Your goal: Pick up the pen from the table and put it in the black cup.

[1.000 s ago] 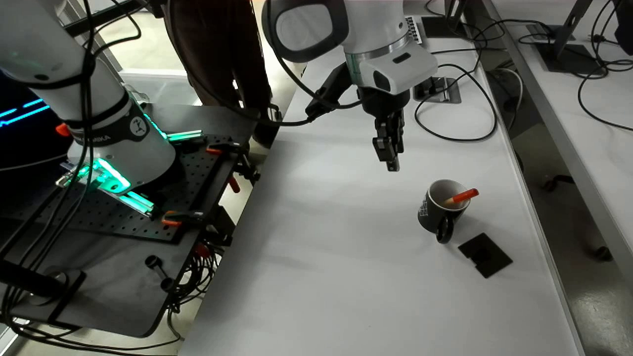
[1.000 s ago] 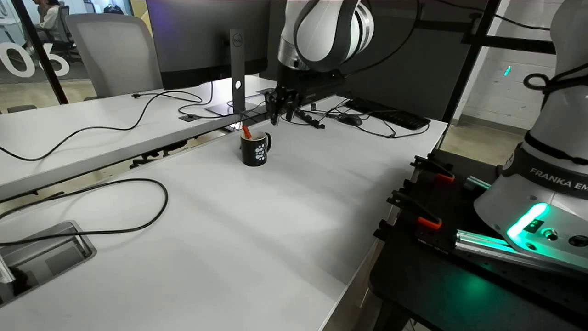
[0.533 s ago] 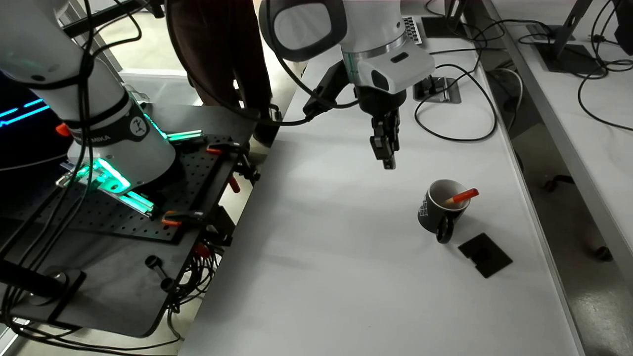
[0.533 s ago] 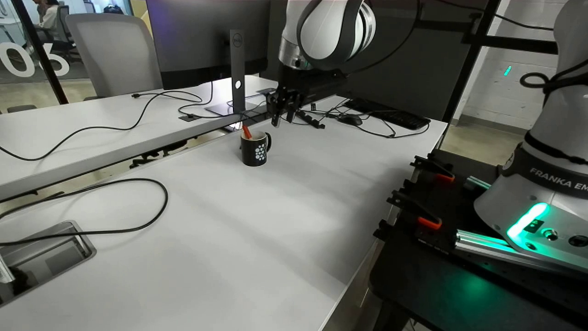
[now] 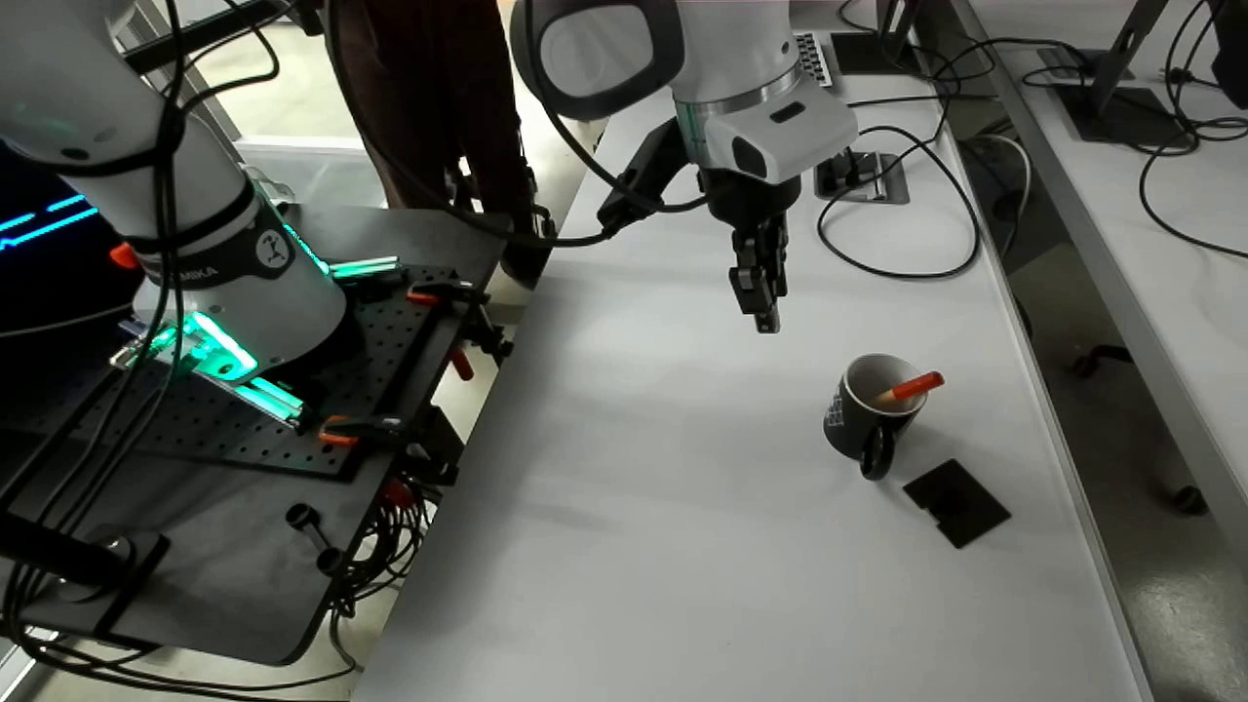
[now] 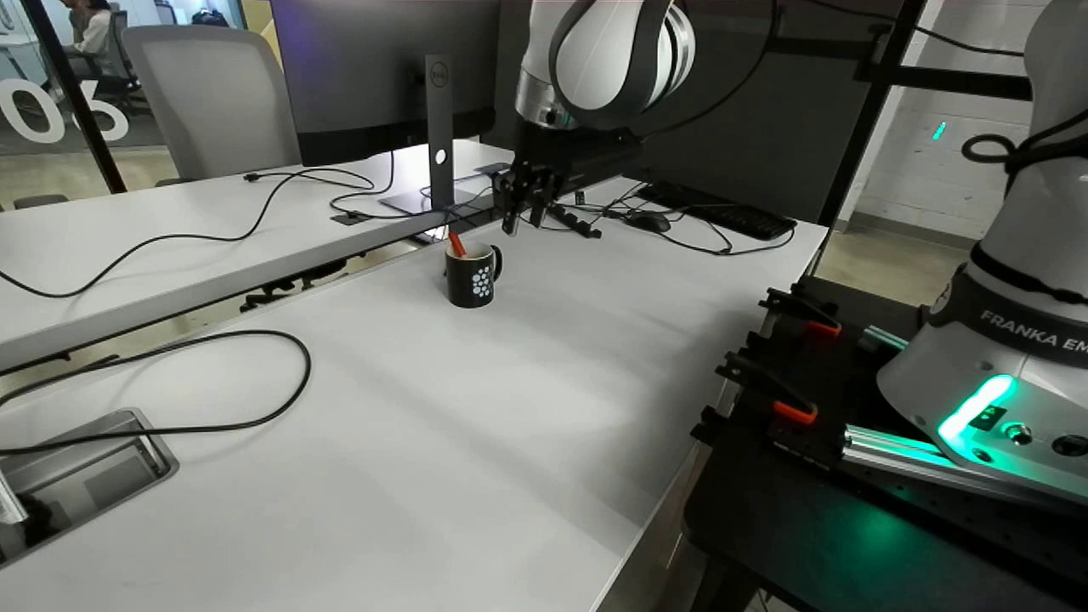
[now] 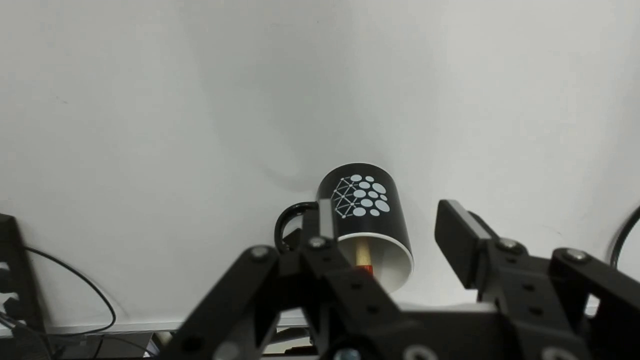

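Beside the black cup (image 5: 858, 427) lies a flat black piece (image 5: 959, 504).

In an ext. view you read "FRANKA EM" (rest cut off) on arm base (image 6: 1020, 340); "DELL" on mon. stand (image 6: 439, 115); lg. wht. "06" on glass panel (image 6: 32, 110). In an ext. view you also get partial "IKA" on base band (image 5: 226, 263).

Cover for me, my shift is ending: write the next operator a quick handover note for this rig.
Black two-fingered gripper: open, holding nothing, above the smooth white table.
Thin red-and-tan stick-like pen: leaning inside the black cylindrical cup, red end out past the rim; cup upright on the table.
Done: pen is in the cup.
Left: apparently nothing to place; perhaps just withdraw the gripper.
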